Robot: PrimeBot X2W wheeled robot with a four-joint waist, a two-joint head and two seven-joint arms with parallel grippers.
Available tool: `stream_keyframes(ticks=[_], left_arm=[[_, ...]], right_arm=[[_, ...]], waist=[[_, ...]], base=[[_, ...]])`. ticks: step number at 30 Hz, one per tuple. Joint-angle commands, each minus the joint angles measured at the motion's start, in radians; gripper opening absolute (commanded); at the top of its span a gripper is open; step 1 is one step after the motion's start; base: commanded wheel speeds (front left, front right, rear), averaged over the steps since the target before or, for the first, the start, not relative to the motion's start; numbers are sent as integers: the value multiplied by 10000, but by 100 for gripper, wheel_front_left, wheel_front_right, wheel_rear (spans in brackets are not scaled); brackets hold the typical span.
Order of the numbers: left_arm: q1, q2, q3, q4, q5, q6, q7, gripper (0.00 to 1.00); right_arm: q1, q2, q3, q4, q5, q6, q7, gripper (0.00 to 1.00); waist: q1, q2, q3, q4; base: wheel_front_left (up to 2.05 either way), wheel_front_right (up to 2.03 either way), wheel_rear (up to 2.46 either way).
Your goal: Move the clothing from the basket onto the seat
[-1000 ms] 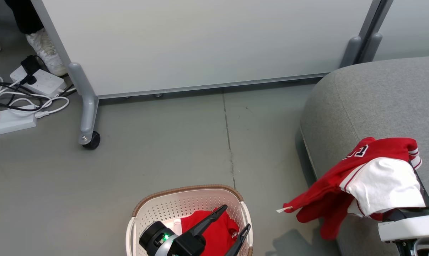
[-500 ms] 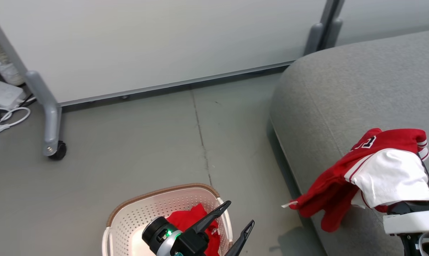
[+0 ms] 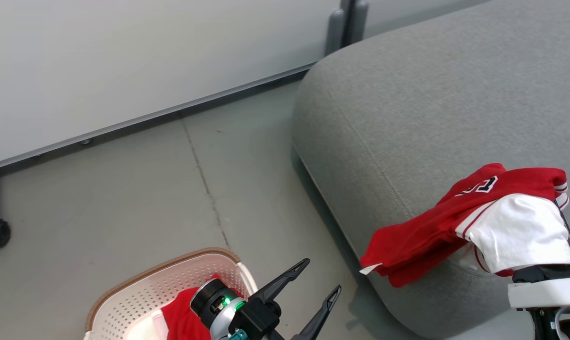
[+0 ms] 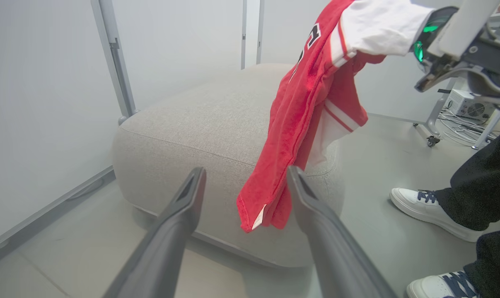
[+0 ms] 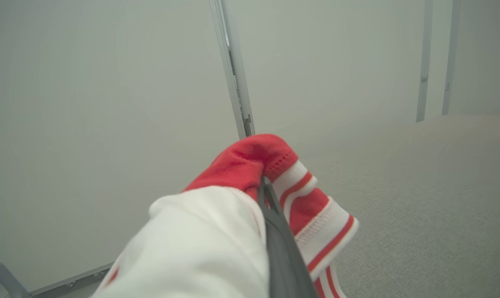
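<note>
Jaws of right gripper (image 5: 265, 186) pinching clothing (image 3: 421, 236) over seat (image 3: 407, 118), left gripper (image 3: 321, 274) spread wide, beside basket (image 3: 138, 283)

The seat (image 3: 407, 118) is showing matt grey woven cloth, finely grained, with a stitched seam along its rounded edge. At that edge of the seat, the clothing (image 3: 421, 226) is reading as soft, fleecy red cloth, matt, with smoother white panels and ribbed striped trim. I cannot tell whether its small white label is paper or cloth. Beside the seat, the floor (image 3: 124, 198) is looking smooth, grey and faintly sheened. Behind the seat, the wall panel (image 3: 124, 56) is appearing pale and matt. On the floor off the seat's corner, the basket (image 3: 138, 293) is showing perforated cream plastic, slightly glossy, under a brown woven-look rim. My left gripper (image 3: 321, 274) and right gripper (image 5: 264, 184) are showing dark, matt plastic-looking fingers.
</note>
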Motion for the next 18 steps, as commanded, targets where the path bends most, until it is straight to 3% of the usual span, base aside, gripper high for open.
stream_keyframes(ticks=[1, 8, 18], left_arm=[[-216, 81, 4, -6, 58, -3, -4, 100], [-207, 24, -38, -21, 113, -3, -4, 100], [-398, -18, -136, -65, 188, -3, -4, 100]], right_arm=[[-105, 11, 14, -61, -7, 5, -64, 0], [-13, 141, -47, -96, 26, 5, -64, 0], [68, 311, -224, -167, 22, 5, -64, 0]], waist=[[0, 0, 119, -321], [0, 0, 216, -908], [0, 0, 389, -1098]], base=[[0, 0, 0], [0, 0, 0], [0, 0, 0]])
